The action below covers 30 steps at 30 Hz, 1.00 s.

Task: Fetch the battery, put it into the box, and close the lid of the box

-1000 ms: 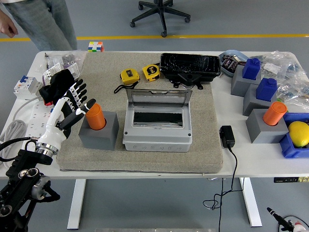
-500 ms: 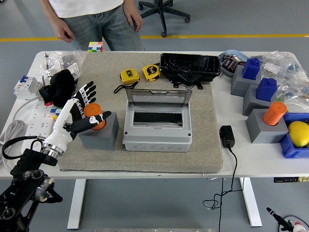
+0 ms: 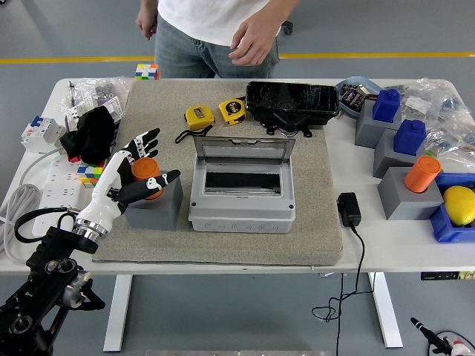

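Left hand (image 3: pixel 137 169) reaching around the orange battery (image 3: pixel 145 176), nothing boxed yet.

The battery stands upright in a grey holder (image 3: pixel 154 209) on the mat, just left of the grey box (image 3: pixel 242 200). The hand's fingers are spread around the battery's top, thumb on the near side and the others behind it; they look near or touching but not closed, so I judge the grasp not yet made. The box sits mid-bench with its lid (image 3: pixel 242 152) tilted up at the back and its dark inside empty. By my reading the task is at its first step: gripping, lifting, placing the battery inside and shutting the lid all remain. The right arm is just in view at the bottom right corner. A person (image 3: pixel 223 30) stands at the far side, hands off the bench (image 3: pixel 371 245).
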Tool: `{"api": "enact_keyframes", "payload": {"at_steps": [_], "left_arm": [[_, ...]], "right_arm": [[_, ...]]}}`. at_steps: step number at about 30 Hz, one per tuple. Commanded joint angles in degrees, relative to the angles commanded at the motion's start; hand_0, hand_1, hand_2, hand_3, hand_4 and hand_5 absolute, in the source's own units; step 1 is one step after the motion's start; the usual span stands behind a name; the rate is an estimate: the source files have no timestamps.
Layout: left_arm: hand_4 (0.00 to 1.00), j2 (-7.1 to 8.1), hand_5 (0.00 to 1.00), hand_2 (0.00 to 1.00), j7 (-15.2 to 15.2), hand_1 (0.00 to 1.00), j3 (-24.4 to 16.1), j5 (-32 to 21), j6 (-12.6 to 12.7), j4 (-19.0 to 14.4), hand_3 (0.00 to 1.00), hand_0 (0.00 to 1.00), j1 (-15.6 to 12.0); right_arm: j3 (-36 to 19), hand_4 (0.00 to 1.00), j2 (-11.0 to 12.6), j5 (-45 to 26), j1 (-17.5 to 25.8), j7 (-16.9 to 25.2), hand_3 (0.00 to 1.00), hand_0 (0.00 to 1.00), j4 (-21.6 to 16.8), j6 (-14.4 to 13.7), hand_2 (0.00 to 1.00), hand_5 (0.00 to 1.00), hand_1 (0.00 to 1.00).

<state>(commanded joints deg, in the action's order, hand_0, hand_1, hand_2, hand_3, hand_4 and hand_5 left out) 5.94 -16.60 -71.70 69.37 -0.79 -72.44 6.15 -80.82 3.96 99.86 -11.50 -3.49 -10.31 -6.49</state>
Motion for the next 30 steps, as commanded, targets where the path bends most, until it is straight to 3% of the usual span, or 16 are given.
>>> {"api": "enact_keyframes", "payload": {"at_steps": [20,30], "left_arm": [[0.998,-0.24,0.251,0.882,0.0,0.941,0.6,1.7,1.3,1.4,0.839,0.913,0.0],[0.998,-0.27,0.254,0.846,-0.2,0.902,0.7,1.7,2.2,1.3,0.828,0.85,0.1]], "right_arm": [[-0.1,0.998,0.0,0.1,0.1,0.0,0.823,0.888,0.0,0.0,0.793,0.998,0.852],[-0.3,0.998,0.0,0.1,0.0,0.1,0.823,0.886,0.0,0.0,0.793,0.998,0.853]]}}
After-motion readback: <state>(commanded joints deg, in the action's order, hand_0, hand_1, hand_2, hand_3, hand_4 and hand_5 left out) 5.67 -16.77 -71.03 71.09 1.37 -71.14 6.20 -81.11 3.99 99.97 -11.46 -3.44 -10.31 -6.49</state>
